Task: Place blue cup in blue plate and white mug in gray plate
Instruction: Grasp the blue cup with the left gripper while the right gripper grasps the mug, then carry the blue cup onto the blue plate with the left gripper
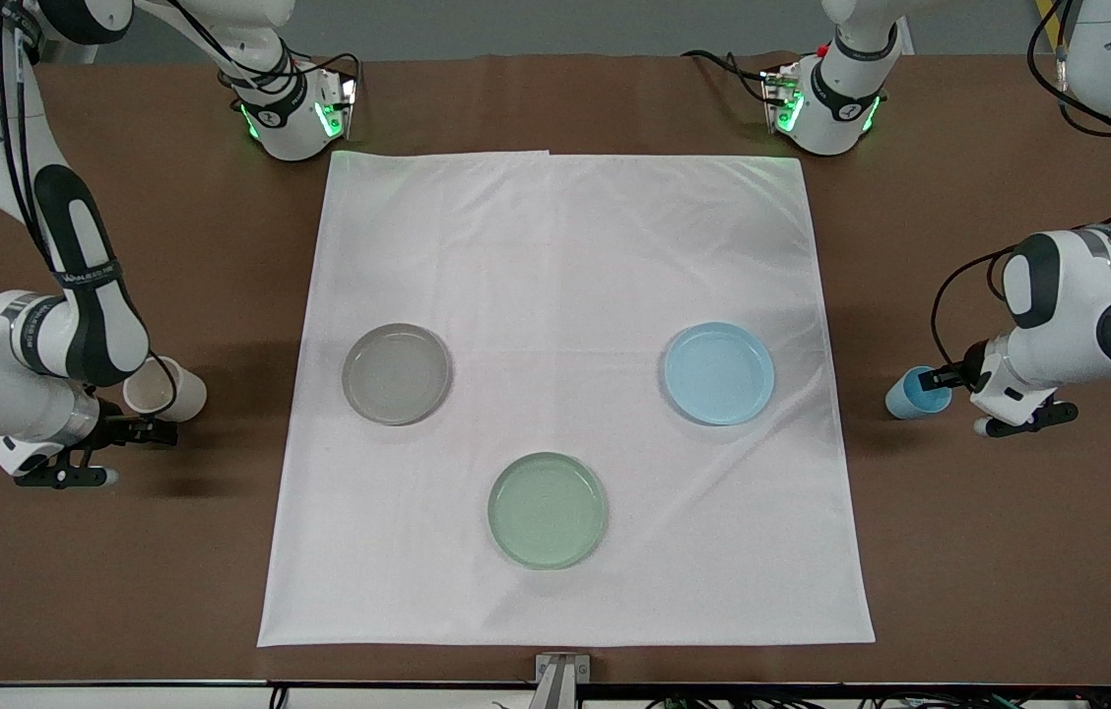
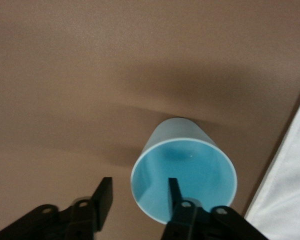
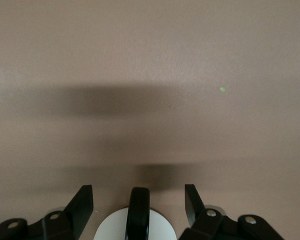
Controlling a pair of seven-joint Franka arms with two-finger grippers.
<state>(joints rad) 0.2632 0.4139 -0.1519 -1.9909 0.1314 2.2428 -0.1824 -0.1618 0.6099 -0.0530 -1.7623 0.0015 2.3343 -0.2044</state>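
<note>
Standing at the edge of the brown surface (image 1: 555, 98), I see both arms stooped low at its two ends, each at its own vessel, well clear of the white cloth (image 1: 565, 295) in the middle.

The left end effector (image 2: 137, 200) straddles the wall of the blue cup (image 2: 182, 167): one finger sits inside the mouth, the other outside, with a gap between the outer finger and the cup. The fingers are spread, not pinching the wall. The cup rests on bare surface just off the cloth edge, at the left arm's end. Taking it by the rim suits a handleless tapered cup.

The right end effector (image 3: 138, 202) has its fingers spread either side of the dark handle of the white mug (image 3: 135, 227), with daylight on both sides, so nothing is gripped. In the front view the mug sits on bare surface at the right arm's end, standing upright.

On the cloth the blue plate (image 1: 719, 373) lies toward the left arm's end and the gray plate (image 1: 397, 373) toward the right arm's, each nearest its own vessel. A pale green plate (image 1: 548, 510) lies between them, nearer the front camera. All three are empty; I judge both grasps are about to be made.
</note>
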